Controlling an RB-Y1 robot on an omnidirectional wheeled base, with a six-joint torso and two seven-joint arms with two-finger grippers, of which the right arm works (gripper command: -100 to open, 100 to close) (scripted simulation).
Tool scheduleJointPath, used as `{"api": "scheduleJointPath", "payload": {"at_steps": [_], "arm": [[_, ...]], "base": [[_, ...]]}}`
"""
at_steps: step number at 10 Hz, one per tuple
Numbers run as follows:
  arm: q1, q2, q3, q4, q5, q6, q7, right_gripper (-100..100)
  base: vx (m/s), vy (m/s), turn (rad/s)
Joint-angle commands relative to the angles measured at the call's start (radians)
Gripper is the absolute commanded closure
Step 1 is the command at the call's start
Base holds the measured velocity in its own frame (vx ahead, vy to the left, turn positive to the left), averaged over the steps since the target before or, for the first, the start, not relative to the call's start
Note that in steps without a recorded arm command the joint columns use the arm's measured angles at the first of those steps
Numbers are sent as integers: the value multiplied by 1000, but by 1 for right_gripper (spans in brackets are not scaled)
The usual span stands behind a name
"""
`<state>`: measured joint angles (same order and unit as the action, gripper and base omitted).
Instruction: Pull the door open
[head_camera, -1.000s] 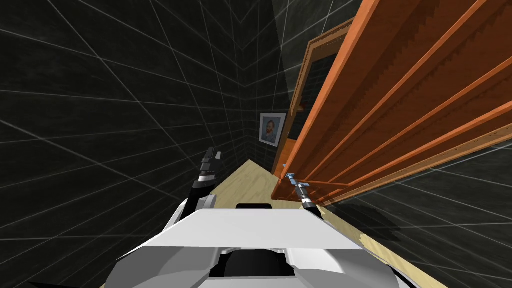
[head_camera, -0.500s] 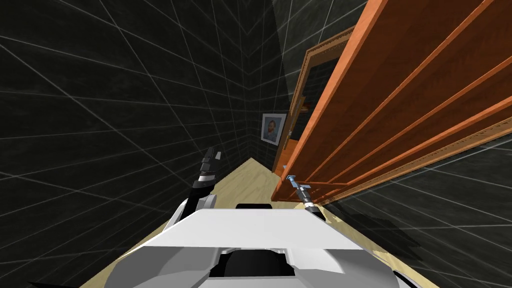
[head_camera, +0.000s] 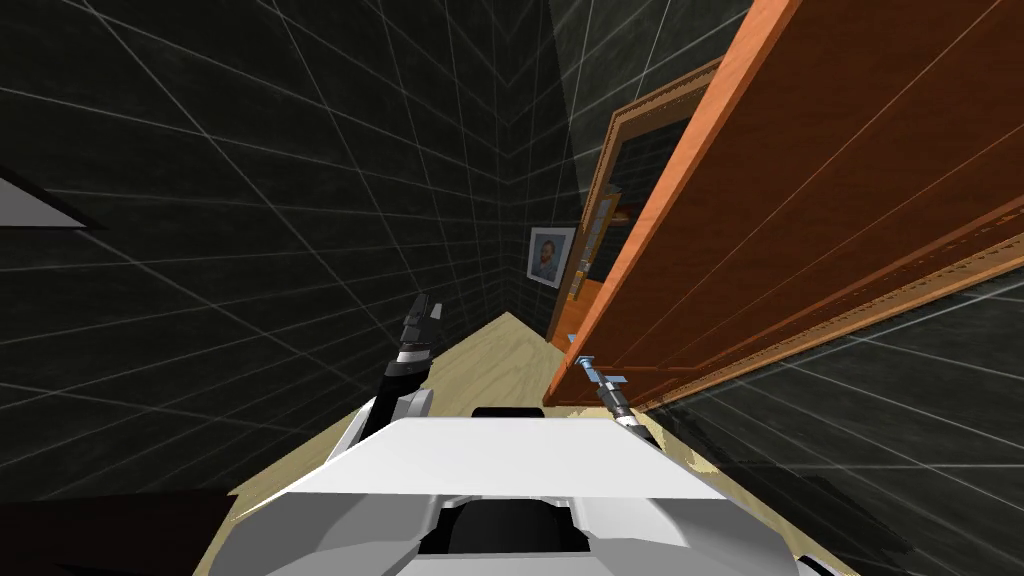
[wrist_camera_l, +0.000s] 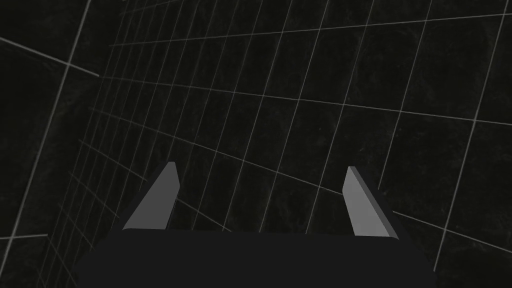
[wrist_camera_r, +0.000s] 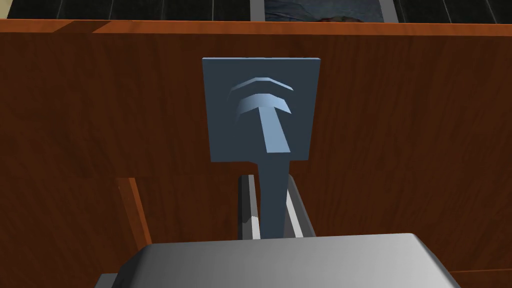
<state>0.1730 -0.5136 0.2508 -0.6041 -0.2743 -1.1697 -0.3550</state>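
The brown wooden door (head_camera: 820, 180) fills the upper right of the head view, standing off its frame. Its blue-grey lever handle (wrist_camera_r: 270, 125) sits just below centre there — my right gripper (wrist_camera_r: 270, 182) pinches it tight. My left gripper (wrist_camera_l: 261, 167), left of centre, gapes wide — holding nothing.

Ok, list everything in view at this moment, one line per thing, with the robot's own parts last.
door: one, orange-brown wood, on the right, standing out from its frame
handle: one, blue-grey lever on a square plate, on the door
door frame: one, light brown, behind the door
portrait: one, framed, on the far wall beside the door frame
walls: dark, tiled, all around
floor: light wood, ahead
left pincer: open, holding nothing, raised left of the chest
right pincer: shut on the handle
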Motion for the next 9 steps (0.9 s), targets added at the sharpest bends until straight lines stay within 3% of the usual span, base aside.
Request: {"api": "scheduleJointPath", "payload": {"at_steps": [1, 3, 4, 9], "arm": [[10, -13, 12, 16, -1, -32, -14, 100], [18, -20, 19, 23, -2, -51, -20, 100], [19, -19, 16, 12, -2, -36, -15, 100], [27, -26, 31, 58, -4, -93, -30, 100]], "base": [[-254, -64, 194], [-177, -32, 93], [-70, -14, 9], [-166, -68, 169]]}}
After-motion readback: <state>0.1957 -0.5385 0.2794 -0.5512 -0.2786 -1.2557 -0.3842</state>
